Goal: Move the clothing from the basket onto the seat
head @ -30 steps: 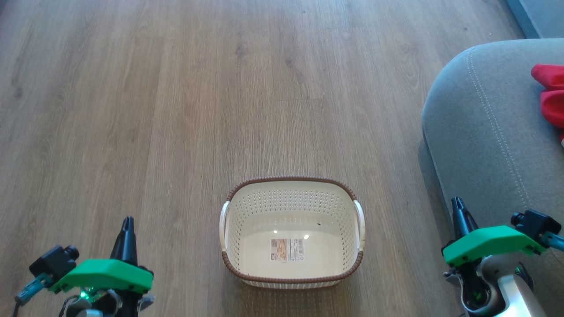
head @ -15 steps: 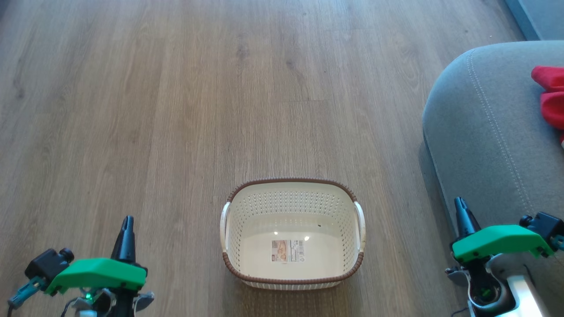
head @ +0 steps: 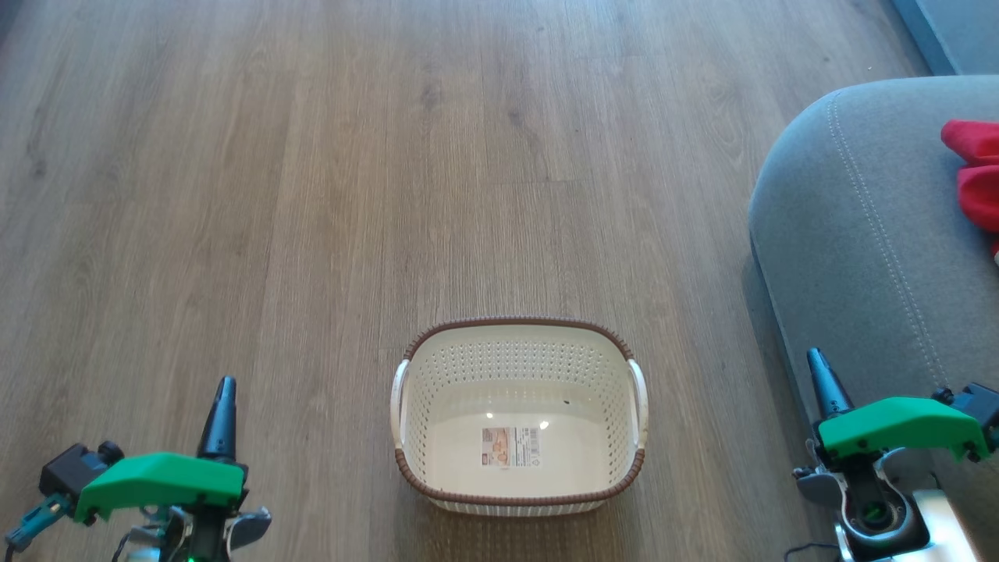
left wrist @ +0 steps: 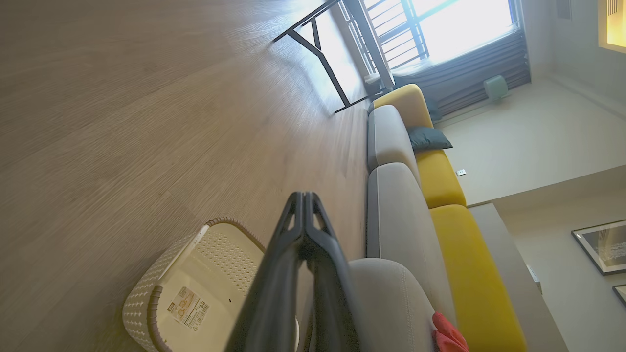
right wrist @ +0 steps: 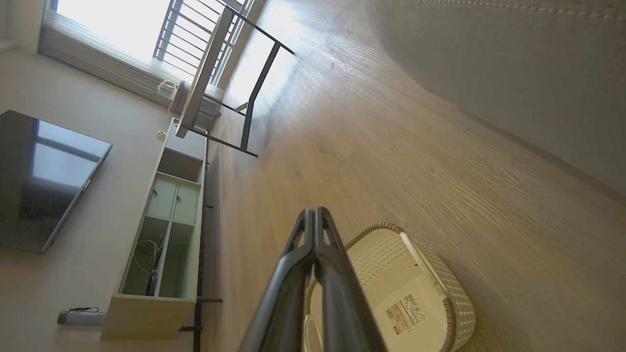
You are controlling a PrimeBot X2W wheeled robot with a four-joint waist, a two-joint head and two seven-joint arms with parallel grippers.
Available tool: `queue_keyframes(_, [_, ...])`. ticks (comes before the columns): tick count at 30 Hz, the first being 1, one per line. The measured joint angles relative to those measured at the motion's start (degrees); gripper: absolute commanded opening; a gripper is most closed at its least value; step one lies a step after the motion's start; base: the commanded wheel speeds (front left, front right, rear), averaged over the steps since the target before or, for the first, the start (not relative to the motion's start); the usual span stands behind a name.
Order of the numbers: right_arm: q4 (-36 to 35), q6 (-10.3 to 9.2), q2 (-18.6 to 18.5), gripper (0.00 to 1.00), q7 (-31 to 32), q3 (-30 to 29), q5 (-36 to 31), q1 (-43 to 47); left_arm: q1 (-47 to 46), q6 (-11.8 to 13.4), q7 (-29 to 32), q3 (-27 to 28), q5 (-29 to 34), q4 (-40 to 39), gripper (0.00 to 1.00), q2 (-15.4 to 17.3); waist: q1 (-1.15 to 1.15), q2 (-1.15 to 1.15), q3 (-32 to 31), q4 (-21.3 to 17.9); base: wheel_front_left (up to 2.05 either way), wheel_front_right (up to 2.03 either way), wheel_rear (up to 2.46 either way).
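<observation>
Now, from the head, the red clothing (head: 975,168) lies on the grey seat (head: 851,234), well apart from the basket (head: 519,497) on the floor (head: 234,195). Left wrist: left gripper (left wrist: 304,195) fingers pressed together. Right wrist: right gripper (right wrist: 314,211) likewise pinched together.

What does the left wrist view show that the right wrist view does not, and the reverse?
Left wrist view: red clothing, yellow cushions, a dark pillow, a framed picture. Right wrist view: a TV, a shelf unit. Both: the basket, the grey seat, the wood floor, a table.
</observation>
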Motion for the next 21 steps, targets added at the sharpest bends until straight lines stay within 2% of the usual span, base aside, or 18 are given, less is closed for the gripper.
queue_keyframes(21, [-1.3, 0.00, 0.5, 0.00, 3.1, -2.4, 12.9, 1.0, -0.8, 0.0, 3.3, 0.5, -13.4, -1.1, 0.00, 0.0, 0.00, 0.00, -0.4, 0.2, 0.00, 0.00, 0.00])
